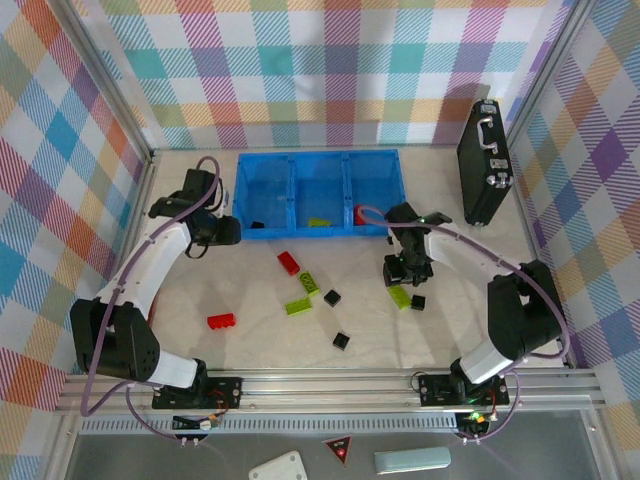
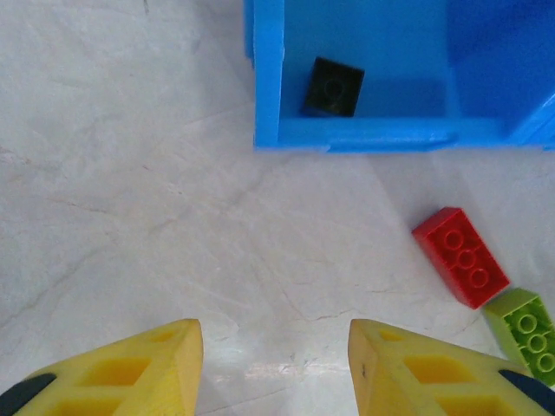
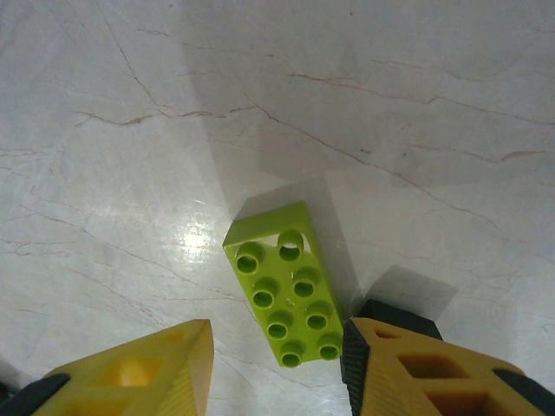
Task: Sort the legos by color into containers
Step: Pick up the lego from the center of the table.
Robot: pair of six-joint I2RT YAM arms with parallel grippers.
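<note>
The right fingers [image 3: 416, 373] are held parted above the tabletop [image 3: 390, 104] with nothing gripped. A lime-green brick [image 3: 282, 290] lies flat between them, studs up, skewed to their line and nearer the finger at the right of the wrist view, and a stray black brick [image 3: 395, 314] lies just beside that finger. The step in hand is judged to be the pick-up of this green brick. It would best be done with the wrist turned so that the long sides are met squarely, the brick centred in the gap, and the black one kept outside before closing. The middle compartment of the blue tray [image 1: 315, 155], where a sorted green brick [image 1: 318, 222] is lodged, is taken as its place. The left fingers [image 2: 121, 373] are likewise spread and empty, just outside the tray's corner compartment, where a sorted black brick [image 2: 332, 87] is seen
</note>
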